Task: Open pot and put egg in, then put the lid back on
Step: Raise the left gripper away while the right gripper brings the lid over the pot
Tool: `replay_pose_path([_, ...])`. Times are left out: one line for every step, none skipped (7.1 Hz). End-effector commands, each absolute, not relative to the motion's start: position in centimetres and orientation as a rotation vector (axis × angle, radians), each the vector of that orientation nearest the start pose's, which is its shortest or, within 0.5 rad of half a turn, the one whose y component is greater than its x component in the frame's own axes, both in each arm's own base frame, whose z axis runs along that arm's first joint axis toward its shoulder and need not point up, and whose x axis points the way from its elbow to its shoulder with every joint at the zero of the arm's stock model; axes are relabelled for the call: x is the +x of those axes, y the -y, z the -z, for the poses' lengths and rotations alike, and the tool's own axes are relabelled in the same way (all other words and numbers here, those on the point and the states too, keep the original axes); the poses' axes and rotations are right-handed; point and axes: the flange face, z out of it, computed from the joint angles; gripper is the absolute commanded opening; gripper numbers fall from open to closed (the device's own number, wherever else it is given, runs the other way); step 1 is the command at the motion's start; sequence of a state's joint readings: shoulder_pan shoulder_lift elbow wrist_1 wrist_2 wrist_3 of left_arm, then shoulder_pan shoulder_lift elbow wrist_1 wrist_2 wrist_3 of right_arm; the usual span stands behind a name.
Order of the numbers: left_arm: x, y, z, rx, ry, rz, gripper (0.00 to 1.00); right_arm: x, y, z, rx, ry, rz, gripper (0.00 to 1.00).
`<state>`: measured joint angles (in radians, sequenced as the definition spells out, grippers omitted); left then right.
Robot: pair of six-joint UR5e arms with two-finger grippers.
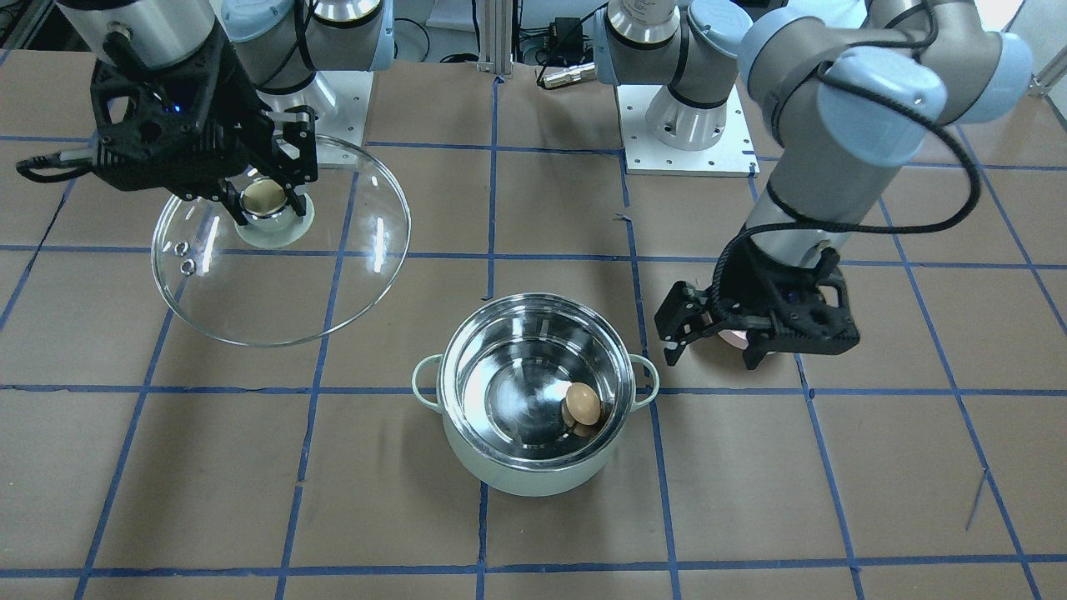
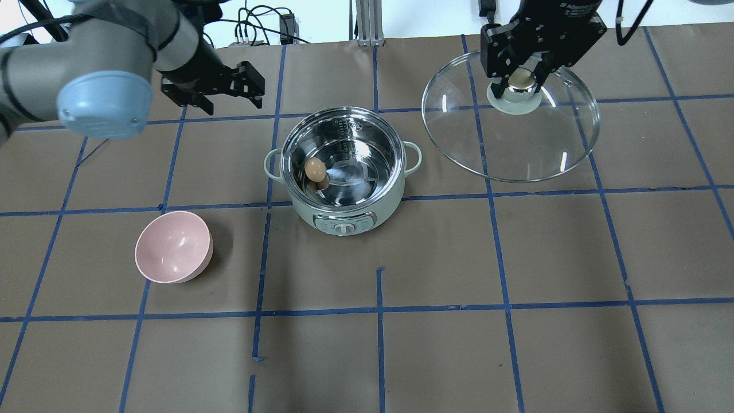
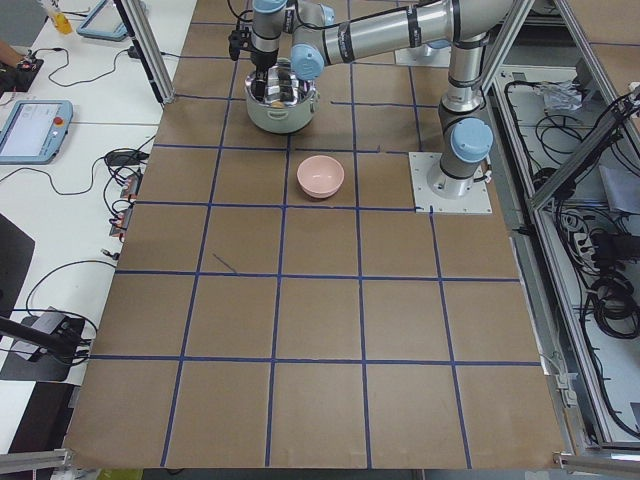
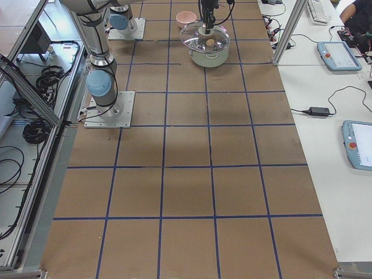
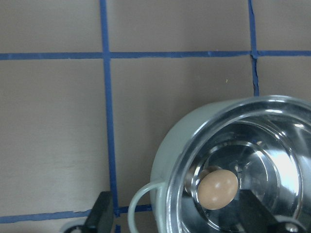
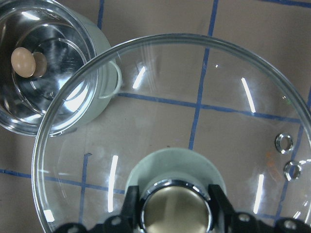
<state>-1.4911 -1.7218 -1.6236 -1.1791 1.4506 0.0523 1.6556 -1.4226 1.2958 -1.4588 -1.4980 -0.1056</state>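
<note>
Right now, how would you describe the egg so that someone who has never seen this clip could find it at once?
Find the mint-green pot in the middle of the table, open, with a shiny steel inside. The egg lies on its floor, towards one side wall. It is a small, light-brown oval, unlike the round beige knob on the glass lid off to the side.

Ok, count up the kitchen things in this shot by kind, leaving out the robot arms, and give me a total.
pot: 1
lid: 1
egg: 1
pink bowl: 1
Total: 4
</note>
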Motion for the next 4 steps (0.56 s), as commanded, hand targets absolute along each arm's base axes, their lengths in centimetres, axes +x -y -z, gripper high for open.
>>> replay_pose_path([-4.1, 51.5, -48.4, 0.035, -3.167, 0.170, 0.97, 28.4, 57.7, -47.5, -0.380, -2.996, 0.124, 0.04])
replay_pose_path([-4.1, 50.1, -48.3, 0.046, -3.096, 0.041, 0.99, 34.0, 58.0, -44.1, -0.416, -2.994, 0.116, 0.04])
replay_pose_path([-5.5, 49.9, -48.9, 0.066, -3.101, 0.021, 0.99, 39.2, 58.3, -43.6, -0.391, -2.984, 0.118, 0.04])
replay_pose_path([-6.5, 50.9, -49.2, 0.035, -3.107, 0.033, 0.99, 42.7, 58.5, -41.4, -0.384, -3.002, 0.092, 0.04])
